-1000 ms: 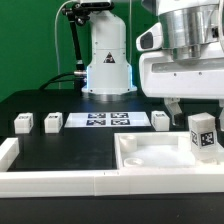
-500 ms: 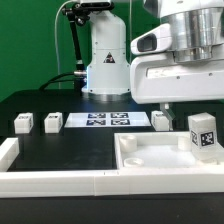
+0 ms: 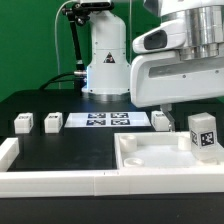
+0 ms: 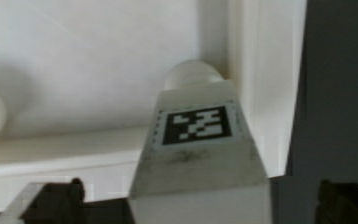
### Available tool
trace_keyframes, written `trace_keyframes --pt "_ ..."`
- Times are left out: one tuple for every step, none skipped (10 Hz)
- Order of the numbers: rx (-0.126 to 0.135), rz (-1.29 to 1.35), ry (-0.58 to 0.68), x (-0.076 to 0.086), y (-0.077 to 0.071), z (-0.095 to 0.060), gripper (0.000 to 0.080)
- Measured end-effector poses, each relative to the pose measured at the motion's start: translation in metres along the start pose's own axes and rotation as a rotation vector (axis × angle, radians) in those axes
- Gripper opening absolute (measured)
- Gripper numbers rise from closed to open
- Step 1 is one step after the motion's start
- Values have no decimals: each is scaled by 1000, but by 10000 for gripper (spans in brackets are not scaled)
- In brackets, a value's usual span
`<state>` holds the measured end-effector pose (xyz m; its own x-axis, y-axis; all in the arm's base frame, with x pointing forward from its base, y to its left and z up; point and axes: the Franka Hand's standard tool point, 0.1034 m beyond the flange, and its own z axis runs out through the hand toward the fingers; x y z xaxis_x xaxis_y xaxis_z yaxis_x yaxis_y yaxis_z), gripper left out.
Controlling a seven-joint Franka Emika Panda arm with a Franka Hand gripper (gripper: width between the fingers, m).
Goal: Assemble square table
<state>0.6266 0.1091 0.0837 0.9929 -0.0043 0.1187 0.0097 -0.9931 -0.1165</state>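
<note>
Black-and-white tag (image 4: 199,124) on upright leg (image 3: 203,135)

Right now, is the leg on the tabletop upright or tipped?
Upright: the leg stands on end inside the tabletop's rim, tagged face vertical.

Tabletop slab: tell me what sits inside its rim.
One white leg stands upright in the slab's corner at the exterior view's right, tag showing. The other corners of the recess hold round white sockets. How the leg joins the slab is hidden beneath it.
</note>
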Motion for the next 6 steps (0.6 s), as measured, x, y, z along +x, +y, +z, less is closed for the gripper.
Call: trace_keyframes --pt "-2 -56 0 0 -1 0 649" --pt "-2 -59 0 0 -1 0 649" --pt "-2 -57 -1 0 -1 1 535" --pt "-2 -57 -1 0 -1 1 535" --pt "-2 -57 -1 0 -1 1 356" --pt "-2 -57 -1 0 -1 1 289"
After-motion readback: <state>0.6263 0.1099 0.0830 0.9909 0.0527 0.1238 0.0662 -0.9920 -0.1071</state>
